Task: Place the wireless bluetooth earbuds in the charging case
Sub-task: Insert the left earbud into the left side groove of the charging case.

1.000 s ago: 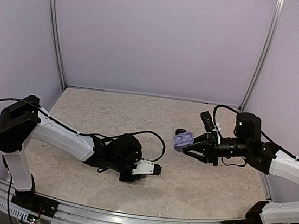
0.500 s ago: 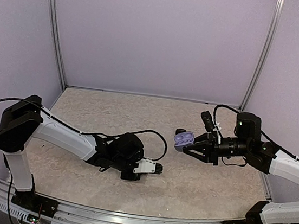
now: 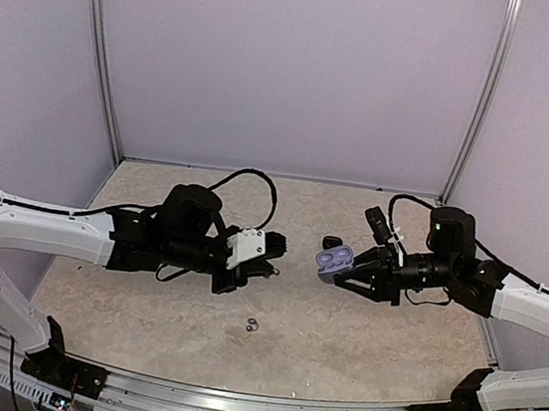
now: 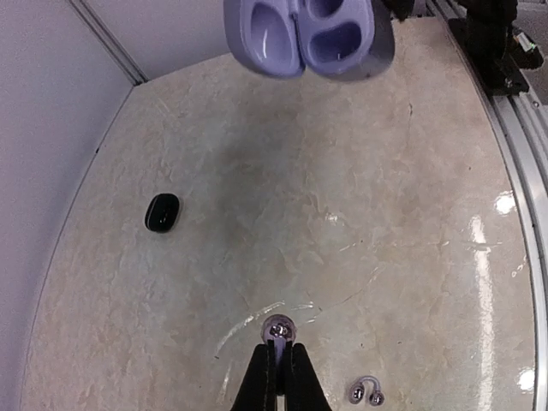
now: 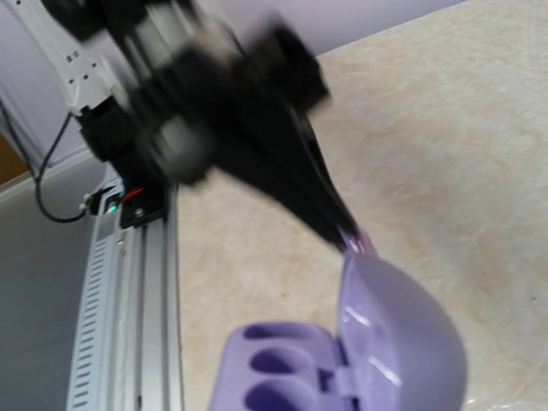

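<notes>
One silvery earbud (image 4: 276, 326) was pinched in the clenched left gripper (image 4: 276, 344), mostly hidden, its tip pointed toward the open charging case (image 4: 308, 34), partly cut off, grasped by the right gripper (image 3: 350, 267) above the desk (image 3: 387, 350).

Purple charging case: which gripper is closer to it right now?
Right. The right gripper is shut on the open charging case, holding it above the table. The left gripper sits apart from it, pinching a small earbud at its tips.
</notes>
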Robot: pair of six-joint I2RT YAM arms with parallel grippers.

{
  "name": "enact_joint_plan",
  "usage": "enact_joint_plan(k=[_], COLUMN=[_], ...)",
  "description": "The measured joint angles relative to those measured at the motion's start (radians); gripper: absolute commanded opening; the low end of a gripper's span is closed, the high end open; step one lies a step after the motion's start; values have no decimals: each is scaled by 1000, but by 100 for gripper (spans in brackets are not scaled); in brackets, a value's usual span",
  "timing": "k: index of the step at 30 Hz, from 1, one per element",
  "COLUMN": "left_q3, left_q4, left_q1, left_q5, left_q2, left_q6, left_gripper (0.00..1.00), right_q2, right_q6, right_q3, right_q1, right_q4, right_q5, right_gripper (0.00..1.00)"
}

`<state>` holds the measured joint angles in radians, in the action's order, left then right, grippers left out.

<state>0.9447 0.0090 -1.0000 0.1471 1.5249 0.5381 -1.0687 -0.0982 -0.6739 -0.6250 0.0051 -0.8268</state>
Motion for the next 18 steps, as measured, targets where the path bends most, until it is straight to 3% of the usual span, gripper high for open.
enact_joint_plan(k=[7, 18], left_q3=[3, 59], left_q4=[-16, -46], left_q1=[0, -70], left_q5=[116, 225], left_q2=[-202, -257], left_q6=[-128, -222], left_gripper=[0, 0], right_q2=[-13, -110], right_q6=[7, 163], right_q3=[-3, -126], right_q1=[0, -128], right_q4=[23, -57], right_q5=[-72, -60], right_gripper=[0, 0])
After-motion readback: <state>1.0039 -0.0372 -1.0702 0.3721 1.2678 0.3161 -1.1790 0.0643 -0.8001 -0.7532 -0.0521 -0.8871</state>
